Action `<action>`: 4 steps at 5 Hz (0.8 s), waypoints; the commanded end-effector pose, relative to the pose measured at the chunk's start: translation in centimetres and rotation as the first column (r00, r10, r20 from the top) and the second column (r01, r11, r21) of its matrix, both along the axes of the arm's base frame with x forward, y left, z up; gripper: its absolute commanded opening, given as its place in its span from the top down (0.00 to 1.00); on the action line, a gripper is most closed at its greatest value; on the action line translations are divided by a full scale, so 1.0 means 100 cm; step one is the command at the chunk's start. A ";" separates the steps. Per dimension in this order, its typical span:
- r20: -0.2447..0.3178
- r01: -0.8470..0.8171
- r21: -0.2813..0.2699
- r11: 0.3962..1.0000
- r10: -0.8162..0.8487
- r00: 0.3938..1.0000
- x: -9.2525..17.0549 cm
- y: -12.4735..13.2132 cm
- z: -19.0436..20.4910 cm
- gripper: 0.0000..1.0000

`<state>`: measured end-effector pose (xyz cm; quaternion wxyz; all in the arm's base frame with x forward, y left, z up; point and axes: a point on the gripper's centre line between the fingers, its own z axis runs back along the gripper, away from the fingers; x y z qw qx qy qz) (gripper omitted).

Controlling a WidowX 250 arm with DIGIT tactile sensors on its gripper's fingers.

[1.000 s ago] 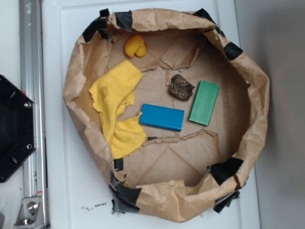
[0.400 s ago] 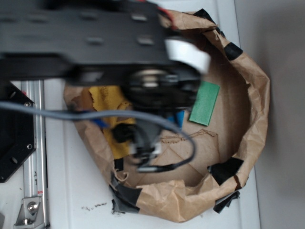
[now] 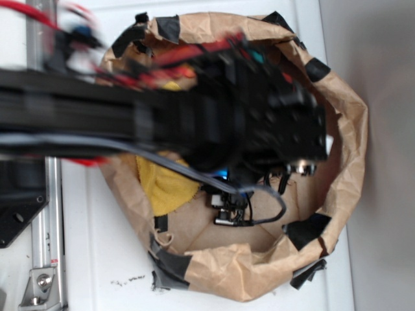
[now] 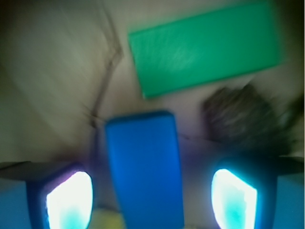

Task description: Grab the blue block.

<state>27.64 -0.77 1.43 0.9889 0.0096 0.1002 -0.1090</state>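
My jaws (image 4: 151, 198) stand wide apart with nothing gripped: in the wrist view one lit fingertip (image 4: 69, 200) sits to the left of the blue block (image 4: 145, 169) and the other to the right, with a clear gap on each side between pad and block. The block lies flat on the brown paper floor (image 4: 52, 81), its long axis running away from me, its near end cut off by the lower edge of the picture.

Just past the block's far end lies one green block (image 4: 205, 47), flat and set crosswise, apart from the blue one. To the right of the blue block and near the green one sits one dark rough lump (image 4: 245, 117), blurred so that I cannot say what it is. A torn crease runs down the paper to the left of the blue block, where a bit of yellow cloth also shows at the lower edge.

From the exterior view my arm (image 3: 162, 116) covers most of the crumpled paper bowl (image 3: 350, 129), whose raised rim is patched with black tape. Only a sliver of the blue block (image 3: 222, 174) shows beneath the arm. One yellow cloth (image 3: 162, 184) lies at the bowl's left, partly hidden. The bowl rests on a white bench (image 3: 97, 259); a metal rail (image 3: 45, 259) runs along its left edge. The arm is motion-blurred.
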 end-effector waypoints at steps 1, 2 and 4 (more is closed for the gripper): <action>-0.021 0.098 0.052 0.994 -0.097 0.995 -0.003 -0.012 -0.005 1.00; 0.026 0.102 0.027 0.994 -0.103 0.994 -0.006 -0.007 0.008 1.00; 0.286 -0.005 -0.025 1.000 0.012 0.958 -0.016 0.010 0.096 1.00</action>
